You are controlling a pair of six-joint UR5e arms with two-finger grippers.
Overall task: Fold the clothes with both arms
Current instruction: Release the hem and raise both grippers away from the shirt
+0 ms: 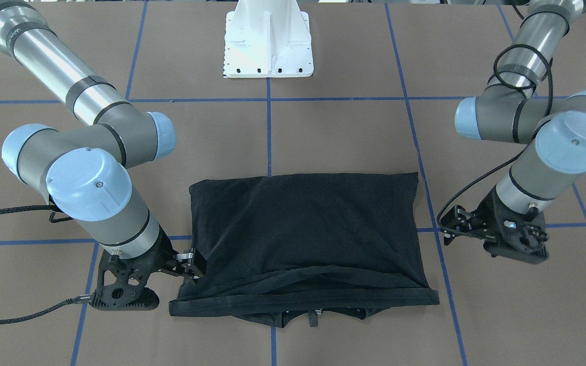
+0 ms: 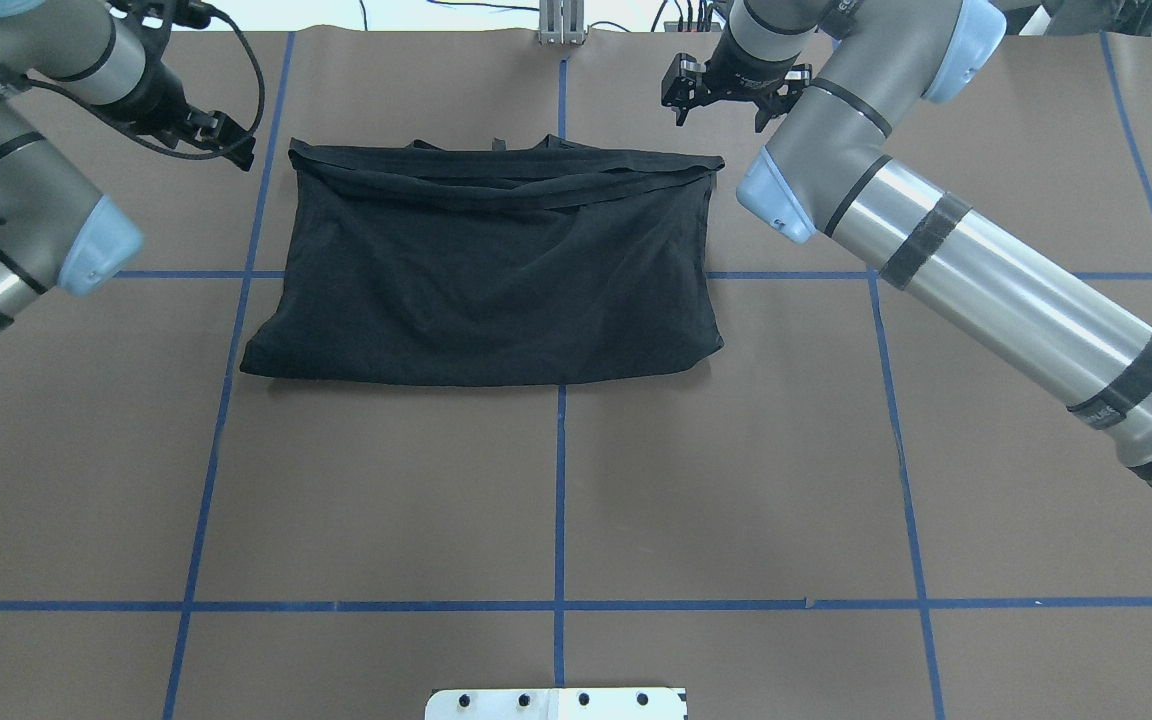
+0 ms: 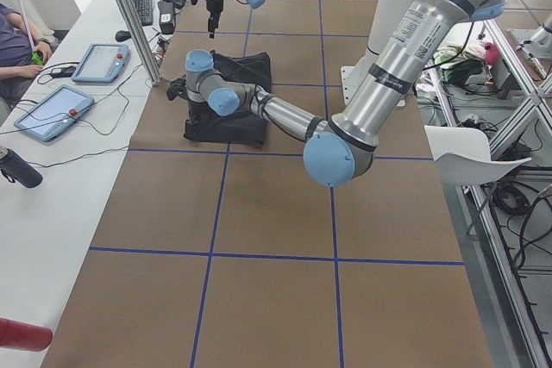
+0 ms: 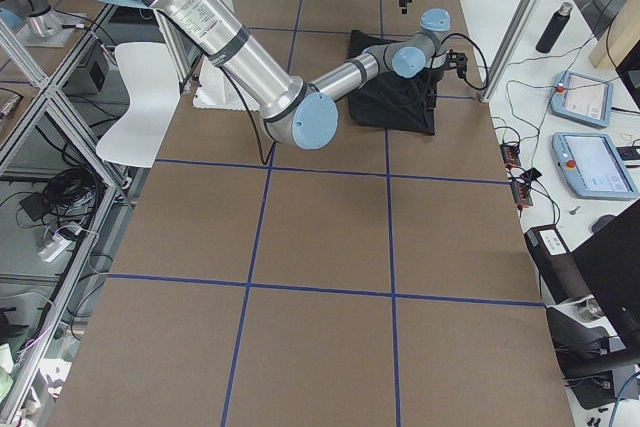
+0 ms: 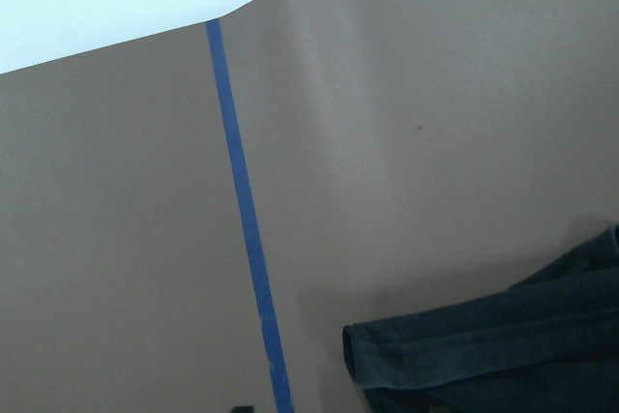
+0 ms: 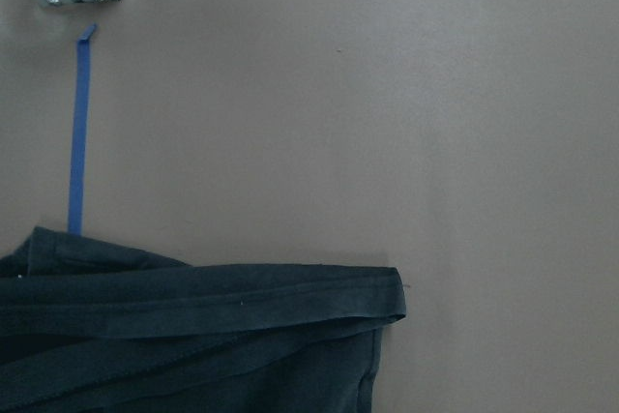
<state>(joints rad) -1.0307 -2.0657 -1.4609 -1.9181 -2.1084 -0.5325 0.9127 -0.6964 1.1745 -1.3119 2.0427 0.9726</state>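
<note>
The clothes are one black T-shirt (image 1: 303, 229) folded into a wide rectangle with its plain side up; a loose hem band lies along its far edge (image 2: 496, 185). My right gripper (image 1: 163, 284) hangs open just off that edge's corner and holds nothing. The right wrist view shows the hem corner (image 6: 377, 297) on brown table. My left gripper (image 1: 486, 239) stands open beside the opposite corner, apart from the cloth (image 5: 503, 355). In the overhead view, both grippers (image 2: 191, 125) (image 2: 726, 95) flank the shirt's far side.
The white pedestal base (image 1: 268, 46) sits on my side of the brown, blue-taped table (image 2: 556, 500). A bench with tablets (image 3: 90, 62) and a seated person (image 3: 17, 32) runs along the far edge. A white chair (image 3: 470, 157) stands beside the table.
</note>
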